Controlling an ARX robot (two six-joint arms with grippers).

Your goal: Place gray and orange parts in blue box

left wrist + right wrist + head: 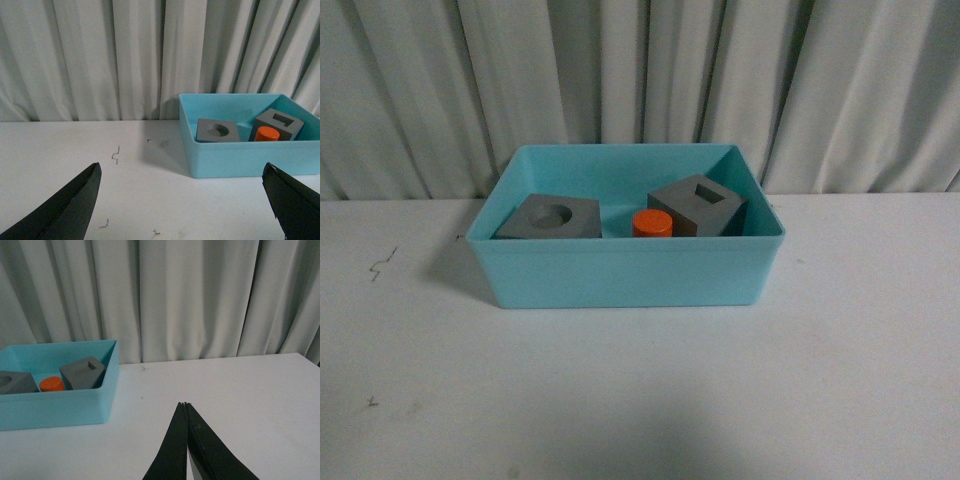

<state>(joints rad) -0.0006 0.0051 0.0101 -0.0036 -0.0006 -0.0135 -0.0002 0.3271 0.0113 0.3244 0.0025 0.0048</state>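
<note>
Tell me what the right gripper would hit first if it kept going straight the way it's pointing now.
Probably nothing on the table: the shut right gripper points over bare white tabletop toward the curtain. The blue box sits off to the side of that line, though depth is hard to judge.

Smooth plastic blue box (620,275), matte gray cubes (548,218), cloth curtain (640,70).

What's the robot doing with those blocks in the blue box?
Right now nothing is being held. The light-blue plastic box on the white table already holds the gray cube with a round recess, the gray cube with a square recess and the small orange cylinder between them. The left gripper is open and empty over the table, and the right gripper is shut on nothing, away from the box.
</note>
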